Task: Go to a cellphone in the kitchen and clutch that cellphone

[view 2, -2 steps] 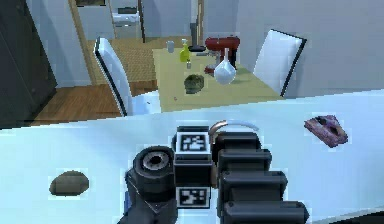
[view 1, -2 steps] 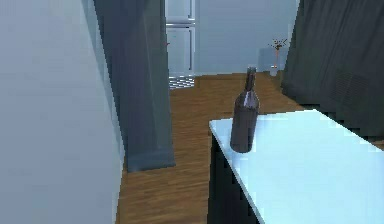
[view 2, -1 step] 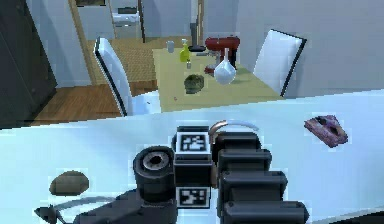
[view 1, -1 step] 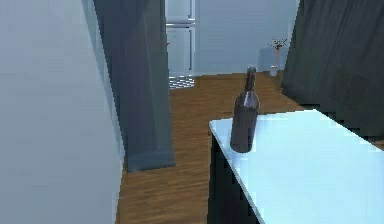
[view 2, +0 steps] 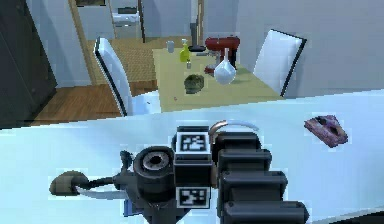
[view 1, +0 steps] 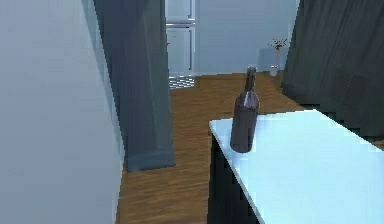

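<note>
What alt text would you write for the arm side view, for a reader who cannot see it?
The robot's dark square arm and its hand reach over a pale white countertop, where a small pink and dark flat object lies at the right. Beyond stands a yellow dining table with a round white vase, between two white chairs.

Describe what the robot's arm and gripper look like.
The arm is a dark, blocky square bar. Two white squares with black marks sit at its end. The gripper has a dark rounded body and thin fingers, with a rounded brownish pad at the tip that shows.
</note>
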### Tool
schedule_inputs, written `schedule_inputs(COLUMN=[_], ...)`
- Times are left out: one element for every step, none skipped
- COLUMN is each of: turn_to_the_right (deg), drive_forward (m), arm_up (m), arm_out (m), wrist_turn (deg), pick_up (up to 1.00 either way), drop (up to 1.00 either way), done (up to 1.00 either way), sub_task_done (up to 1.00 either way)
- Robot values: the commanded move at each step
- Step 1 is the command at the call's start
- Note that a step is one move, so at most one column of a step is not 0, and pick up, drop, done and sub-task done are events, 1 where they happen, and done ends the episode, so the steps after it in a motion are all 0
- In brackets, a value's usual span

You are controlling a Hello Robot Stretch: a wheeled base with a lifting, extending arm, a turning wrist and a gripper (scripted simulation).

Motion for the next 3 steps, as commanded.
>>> schedule_inputs(turn_to_the_right=[0.0,0.0,0.0], drive_forward=[0.0,0.0,0.0], arm_up=[0.0,-0.16,0.0], arm_out=[0.0,0.0,0.0], wrist_turn=[15.0,0.0,0.0], pick_up=[0.0,0.0,1.0], drop=[0.0,0.0,0.0], done=[0.0,0.0,0.0], sub_task_done=[0.0,0.0,0.0])
